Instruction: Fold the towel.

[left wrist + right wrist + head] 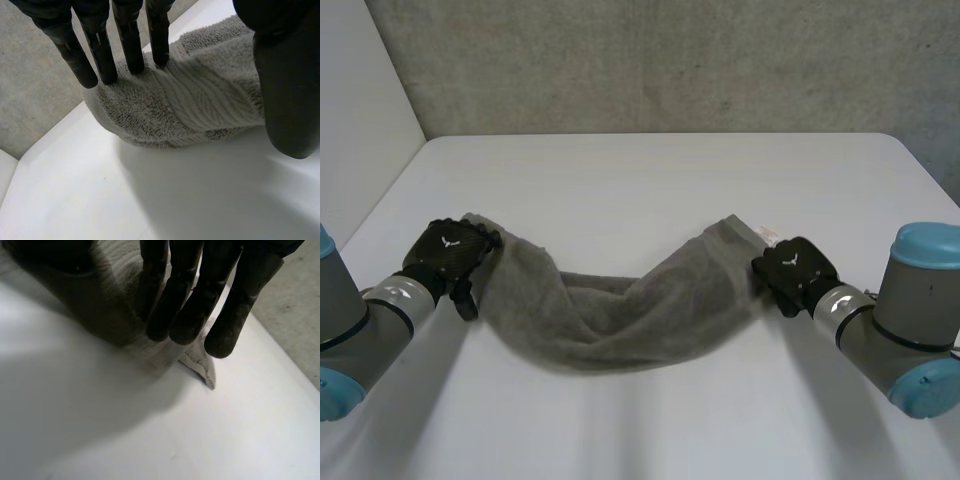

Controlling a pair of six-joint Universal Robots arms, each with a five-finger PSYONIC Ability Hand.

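- My left hand [448, 255] is clamped on one end of the grey terry towel [620, 310]. In the left wrist view my straight fingers [102, 60] press the pile from one side and my thumb [285, 100] closes on it from the other.
- My right hand [792, 270] pinches the opposite end the same way. In the right wrist view a loose corner pokes out just past my fingertips.
- The towel's long axis runs straight from one hand to the other, across the white table [650, 180] and side to side in front of me.
- It is bunched into a thick band rather than spread flat. The middle sags toward me and seems to rest on the tabletop, while both ends look raised off it, judging by the shadow beneath.
- Neither hand is nearer the cloth, as each has its own end and the slack lies between them.
- The fold, I judge, turns on bringing the two ends together or laying one over the other along that axis.
- There is broad bare tabletop beyond the towel toward the far edge and a fair strip on my side.
- The side edges are well apart from both hands.
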